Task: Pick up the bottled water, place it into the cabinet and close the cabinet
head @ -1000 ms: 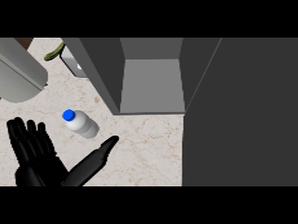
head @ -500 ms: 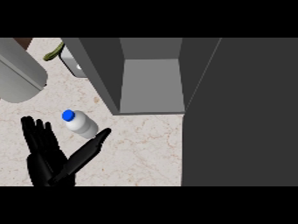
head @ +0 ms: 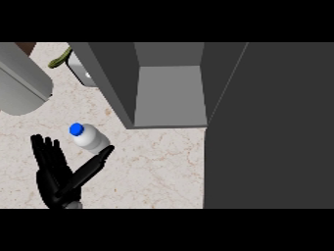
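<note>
1. We are holding our left hand [head: 54,172] spread wide, gripping nothing.
2. The bottled water [head: 92,139] is standing ungrasped just beyond its thumb.
3. The cabinet [head: 169,93] is waiting open, farther ahead and right.

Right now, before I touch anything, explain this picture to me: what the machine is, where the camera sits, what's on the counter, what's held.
This is a humanoid robot at a kitchen counter. The picture is taken from its head, looking steeply down. The black shape at lower left is its left robot hand, fingers straight, thumb stretched toward a small white bottle with a blue cap. It holds nothing; whether the thumb touches the bottle I cannot tell. The bottle sits on the marble counter. Beyond it is a grey cabinet, open, its dark door swung out at the right. The right robot hand is out of view.
</note>
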